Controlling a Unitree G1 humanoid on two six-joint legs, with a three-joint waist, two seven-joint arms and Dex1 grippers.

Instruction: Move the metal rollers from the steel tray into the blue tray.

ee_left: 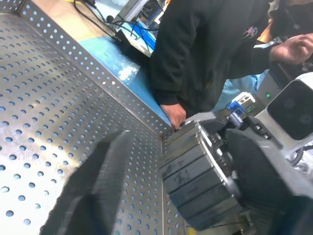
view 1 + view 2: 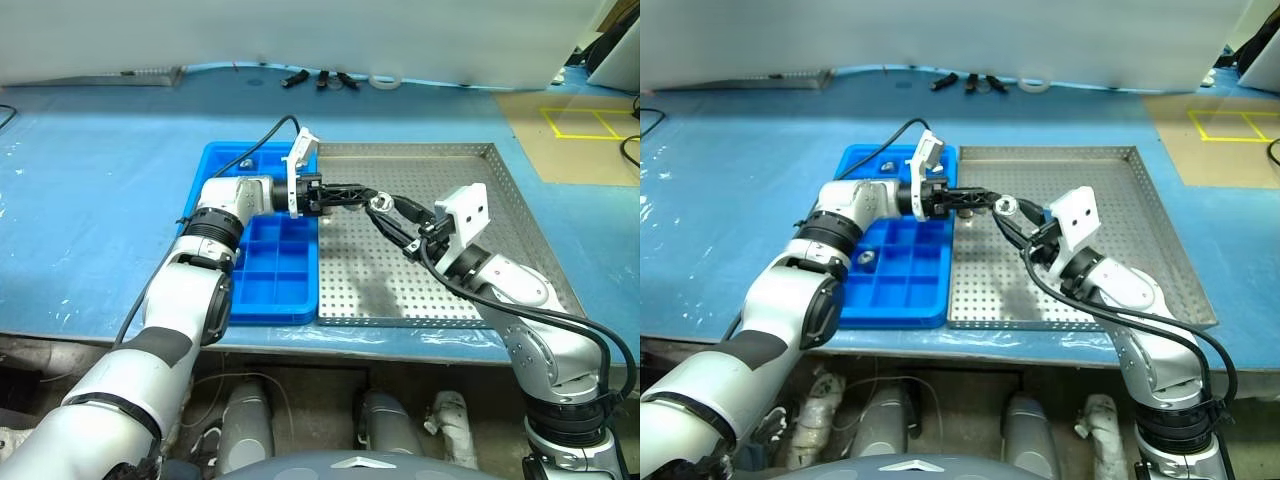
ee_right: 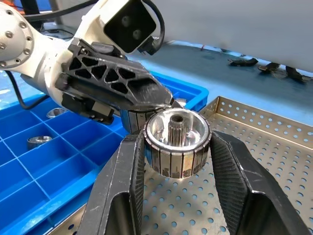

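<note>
Once past the near rim of the steel tray [image 2: 400, 290], meet the right gripper [image 2: 385, 212], reaching in level over the perforated floor. Has its jaws closed on a roller [image 3: 178, 142], one finger pressed to each curved side, the end with the toothed central bore facing up. Keeps that roller up off the tray floor, over the tray's left half and near the edge shared with the blue tray [image 2: 270, 270].

Coming from the other side, find the left gripper [image 2: 985, 198], pointing level across that shared edge at the same roller. Has its jaws partly open and set around the roller; shows one finger [image 1: 98, 186] standing apart from the ribbed wall, so no firm grip yet. Cannot tell whether the other finger touches.

Further left, see the blue tray lying edge to edge with the steel tray on the blue counter [image 2: 100, 200]. Holds other rollers [image 3: 56, 112] singly in separate compartments.

Beyond the steel tray's right rim, note a person [image 1: 205, 49] in a dark top, one hand [image 1: 173, 115] down near that rim. At the counter's far edge, spot small black tools [image 2: 325, 80] and a white ring [image 2: 385, 80].
</note>
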